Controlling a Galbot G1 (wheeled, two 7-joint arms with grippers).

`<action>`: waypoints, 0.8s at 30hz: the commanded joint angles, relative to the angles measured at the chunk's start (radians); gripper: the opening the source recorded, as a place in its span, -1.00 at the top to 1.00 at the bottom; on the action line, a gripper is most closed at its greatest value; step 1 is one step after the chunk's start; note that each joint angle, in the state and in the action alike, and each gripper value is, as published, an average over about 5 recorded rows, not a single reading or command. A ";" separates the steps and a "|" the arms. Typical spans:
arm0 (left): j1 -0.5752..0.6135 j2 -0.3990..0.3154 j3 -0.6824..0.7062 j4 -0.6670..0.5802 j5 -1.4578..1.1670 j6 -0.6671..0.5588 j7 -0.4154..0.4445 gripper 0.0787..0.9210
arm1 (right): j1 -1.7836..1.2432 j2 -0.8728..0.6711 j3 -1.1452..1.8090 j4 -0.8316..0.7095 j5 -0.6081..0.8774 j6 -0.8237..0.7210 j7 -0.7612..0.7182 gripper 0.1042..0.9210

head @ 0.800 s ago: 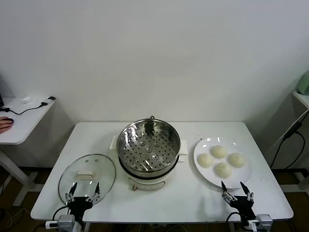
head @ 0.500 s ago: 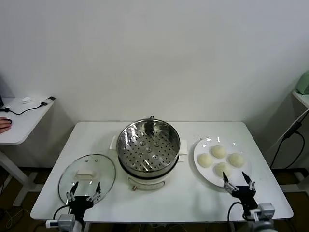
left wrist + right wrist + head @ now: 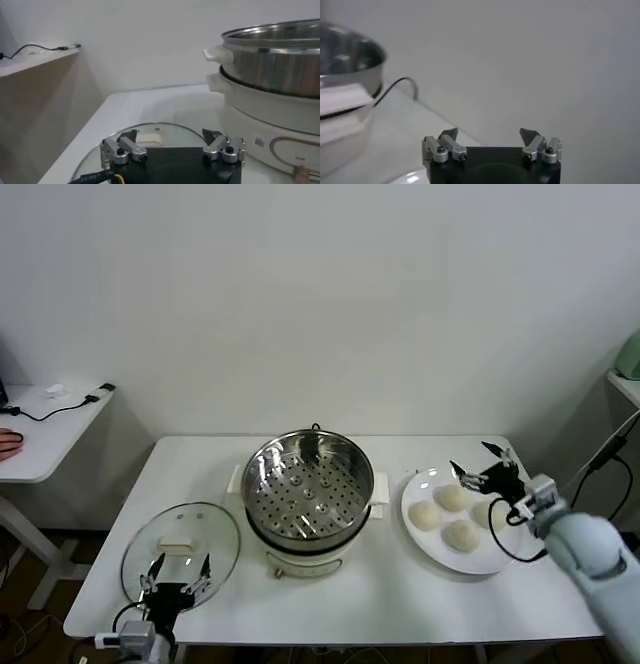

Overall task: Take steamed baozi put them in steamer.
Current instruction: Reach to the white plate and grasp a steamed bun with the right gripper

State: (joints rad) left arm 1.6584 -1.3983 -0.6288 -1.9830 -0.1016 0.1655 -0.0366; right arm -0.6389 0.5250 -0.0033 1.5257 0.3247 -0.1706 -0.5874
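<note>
Several cream-white steamed baozi (image 3: 452, 497) lie on a flat white plate (image 3: 425, 482) at the right of the table. The steel steamer (image 3: 308, 502) with its perforated tray stands uncovered in the middle on a cream base; its wall fills the right side of the left wrist view (image 3: 280, 65) and one edge of the right wrist view (image 3: 345, 55). My right gripper (image 3: 472, 461) hangs open and empty above the plate's far side, over the buns; its jaws (image 3: 489, 133) stand wide apart. My left gripper (image 3: 178, 569) rests open at the front left, over the lid's near edge (image 3: 170, 135).
A round glass lid (image 3: 180, 549) with a white handle lies flat to the left of the steamer. A low side table (image 3: 50, 424) with a cable stands further left. The steamer's black cord (image 3: 400, 87) runs behind it. A cable (image 3: 600, 454) hangs at the far right.
My right arm has lifted from the table's front edge and swung away from me, now above the plate's far side. The left gripper has barely shifted.
</note>
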 commanded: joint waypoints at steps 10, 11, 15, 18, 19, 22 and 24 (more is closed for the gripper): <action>-0.006 0.009 0.006 0.026 -0.003 -0.027 0.014 -0.77 | 1.274 0.100 -1.453 -0.530 -0.087 0.195 -0.702 -0.76; -0.008 0.010 0.007 0.029 -0.003 -0.028 0.014 -0.77 | 1.267 0.128 -1.464 -0.542 -0.077 0.179 -0.689 -0.76; -0.013 0.016 0.007 0.041 -0.003 -0.033 0.016 -0.77 | 1.177 0.221 -1.449 -0.585 -0.048 0.116 -0.626 -0.76; -0.015 0.019 0.006 0.046 -0.004 -0.034 0.017 -0.77 | 1.097 0.278 -1.403 -0.626 -0.057 0.084 -0.586 -0.76; -0.015 0.020 0.006 0.047 -0.004 -0.034 0.018 -0.77 | 1.073 0.296 -1.386 -0.643 -0.067 0.080 -0.574 -0.76; -0.014 0.022 0.006 0.051 -0.004 -0.036 0.018 -0.77 | 1.013 0.340 -1.338 -0.694 -0.096 0.070 -0.546 -0.76; -0.013 0.023 0.005 0.055 -0.004 -0.038 0.018 -0.77 | 0.982 0.359 -1.314 -0.717 -0.106 0.065 -0.537 -0.76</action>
State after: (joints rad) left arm 1.6448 -1.3762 -0.6231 -1.9308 -0.1050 0.1285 -0.0185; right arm 0.3174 0.7530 -1.1842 0.9545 0.2442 -0.0817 -1.1129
